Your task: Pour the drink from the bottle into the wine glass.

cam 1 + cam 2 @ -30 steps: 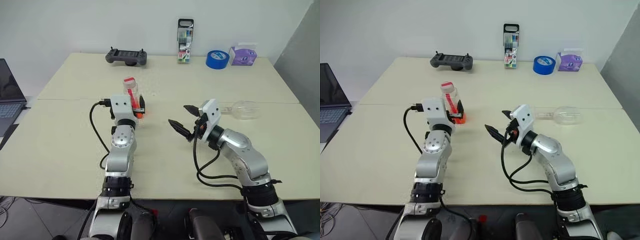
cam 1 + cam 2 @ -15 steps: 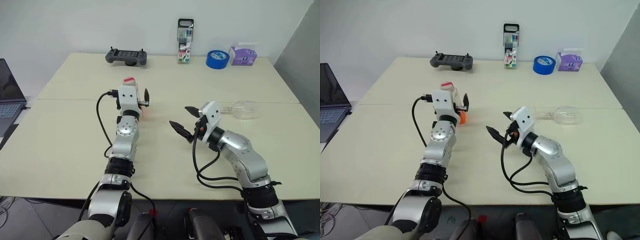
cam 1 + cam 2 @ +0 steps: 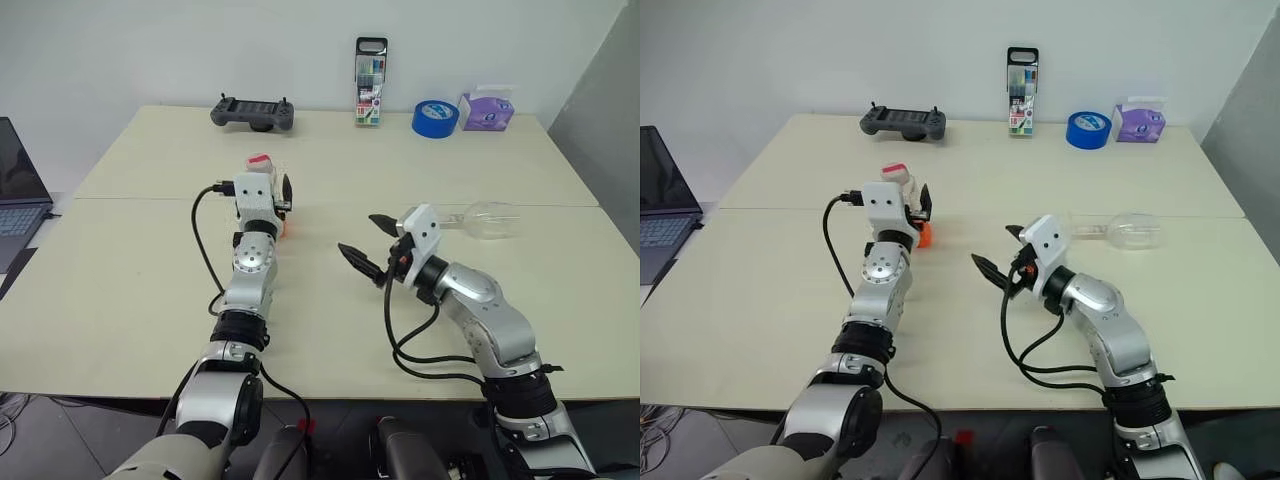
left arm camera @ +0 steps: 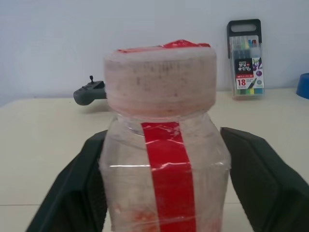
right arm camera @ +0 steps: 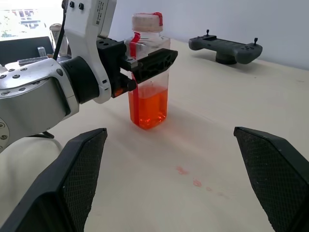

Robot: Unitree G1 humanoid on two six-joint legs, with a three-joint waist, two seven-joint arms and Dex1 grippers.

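You've got a big beige table, two panels butted together. Along the back edge sit a controller, a marker pack, a blue tape roll and a purple tissue pack. A laptop is off the left edge.

Left gripper is out at the bottle, which stands upright on the table left of centre, cap on. In the left wrist view its two fingers sit tight either side of the bottle body, no gap showing, so I read it as closing on the bottle. The right wrist view agrees: jaws are closing on it just under the shoulder. Bottle base looks to be on the table, not lifted.

The drink fills about the lower third of the bottle, orange-red.

Right gripper hangs mid-table, jaws spread wide, holding nothing.

The glass lies on its side on the right half of the table, behind the right gripper and well apart from the bottle. It looks empty.

Progress: early. Grasp on the bottle is just being made. Left to do, as I judge it: stand the glass up, deal with the cap, lift, tilt, pour. A few small reddish spots mark the table near the bottle.
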